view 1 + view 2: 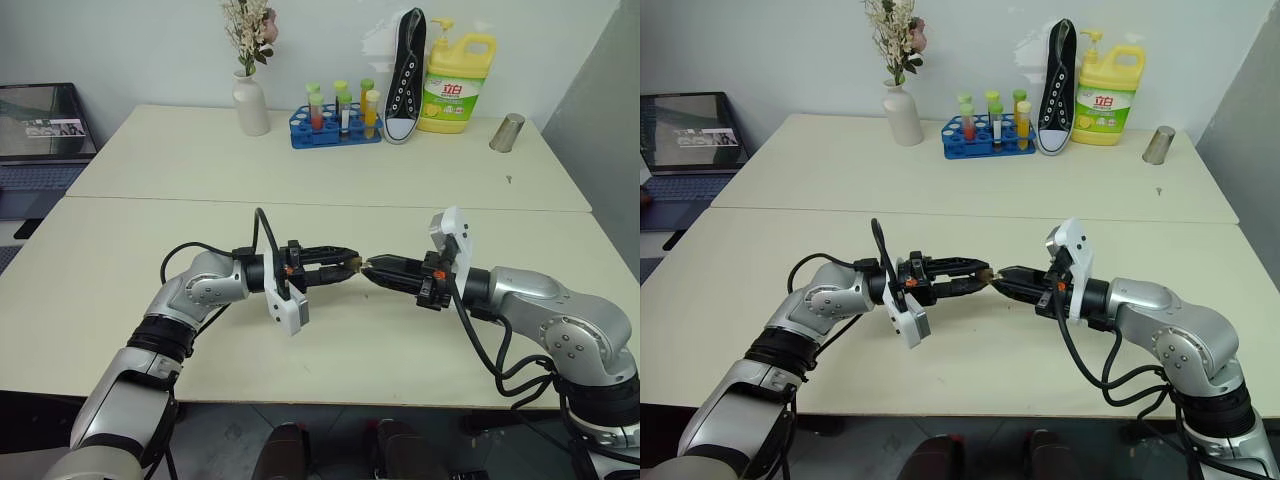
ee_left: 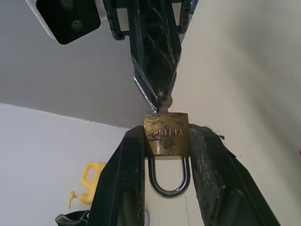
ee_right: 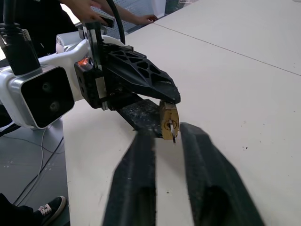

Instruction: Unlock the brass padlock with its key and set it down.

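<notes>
Two pale tables (image 1: 150, 250) pushed end to end; far one carries a white vase (image 1: 250, 103) w/ dried flowers, blue tube rack (image 1: 335, 128), a black sneaker (image 1: 405, 75) stood on end, yellow detergent jug (image 1: 458, 85), metal cup (image 1: 507, 132). Both arms raised above the near table, meeting tip to tip at mid-scene, nothing resting on the surface below them. Left gripper (image 1: 340, 265) points level toward the right one, fingers closed on the brass padlock (image 2: 166, 134), pinching the body from both sides; shackle (image 2: 169, 176) sits between the fingers, both legs seated in the body, so lock reads as not yet open. Right gripper (image 1: 375, 270) still slightly open, closing at the padlock's keyway end. Key (image 2: 162, 101): short silver stub, seated in the keyhole per left wrist view, right fingertips closing around it. Progress est.: lock held, key inserted, key not yet gripped. Left to do: grip and turn key, release shackle, put lock down on table.
</notes>
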`<state>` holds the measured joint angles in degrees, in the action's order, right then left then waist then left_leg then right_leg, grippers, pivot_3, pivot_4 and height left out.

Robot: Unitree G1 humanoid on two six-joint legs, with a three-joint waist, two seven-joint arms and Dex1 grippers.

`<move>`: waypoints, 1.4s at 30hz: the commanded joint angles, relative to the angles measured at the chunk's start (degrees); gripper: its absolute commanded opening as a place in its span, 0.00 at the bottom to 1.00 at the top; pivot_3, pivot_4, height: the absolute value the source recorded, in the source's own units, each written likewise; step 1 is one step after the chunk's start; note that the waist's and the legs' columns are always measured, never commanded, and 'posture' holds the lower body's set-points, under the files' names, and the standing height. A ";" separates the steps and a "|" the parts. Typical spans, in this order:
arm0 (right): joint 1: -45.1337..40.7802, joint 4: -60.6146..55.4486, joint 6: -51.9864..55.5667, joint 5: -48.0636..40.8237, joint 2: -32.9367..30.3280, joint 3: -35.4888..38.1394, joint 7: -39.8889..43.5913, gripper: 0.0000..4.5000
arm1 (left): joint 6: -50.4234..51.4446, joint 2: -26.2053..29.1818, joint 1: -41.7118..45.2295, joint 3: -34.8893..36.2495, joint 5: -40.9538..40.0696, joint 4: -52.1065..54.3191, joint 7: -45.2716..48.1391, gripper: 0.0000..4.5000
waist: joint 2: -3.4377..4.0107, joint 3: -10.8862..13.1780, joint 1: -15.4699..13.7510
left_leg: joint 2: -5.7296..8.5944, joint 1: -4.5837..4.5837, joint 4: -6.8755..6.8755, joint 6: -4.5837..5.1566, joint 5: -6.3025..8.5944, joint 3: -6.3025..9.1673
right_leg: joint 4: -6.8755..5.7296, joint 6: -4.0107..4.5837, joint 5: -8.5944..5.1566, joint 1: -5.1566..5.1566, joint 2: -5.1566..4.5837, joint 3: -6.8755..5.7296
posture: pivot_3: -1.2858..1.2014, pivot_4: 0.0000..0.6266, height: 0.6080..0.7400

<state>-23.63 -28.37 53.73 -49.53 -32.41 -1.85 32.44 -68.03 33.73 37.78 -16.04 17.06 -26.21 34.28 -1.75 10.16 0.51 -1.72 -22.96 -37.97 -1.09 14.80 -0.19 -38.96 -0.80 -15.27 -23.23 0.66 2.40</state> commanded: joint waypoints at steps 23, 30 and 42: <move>-12.61 15.85 22.90 -25.01 2.34 9.69 -5.35 0.00 | -0.61 2.10 -0.50 -0.25 1.07 6.13 -2.04 0.21 | 0.01 0.00 0.01 | -0.02 0.00 0.00 0.00 0.00 0.01 | -0.02 0.03 0.01 0.00 -0.23 0.02 | 0.52 0.24 1.00; -16.16 21.07 27.35 -31.07 3.90 10.79 -12.22 0.00 | -1.08 2.27 -1.31 -0.25 2.62 6.34 -3.78 0.21 | 0.01 0.00 0.14 | -0.02 -0.02 0.03 0.00 0.00 0.01 | -0.02 0.03 0.01 -0.01 -0.23 0.03 | 0.52 0.24 1.00; -16.03 16.45 23.17 -27.08 3.39 9.47 -10.89 0.04 | -0.11 2.99 -2.54 -0.19 2.81 7.03 -5.49 0.21 | 0.02 0.01 0.72 | -0.01 -0.06 0.04 0.01 0.01 0.04 | -0.01 0.02 0.01 -0.05 -0.25 0.01 | 0.52 0.24 1.00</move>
<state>-38.76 -8.24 80.83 -77.14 -28.81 6.39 19.45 -67.30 36.46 35.73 -15.41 19.62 -21.06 28.81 -1.73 10.17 1.23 -1.73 -23.03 -37.93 -1.08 14.80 -0.14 -38.97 -0.78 -15.26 -23.27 0.41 2.40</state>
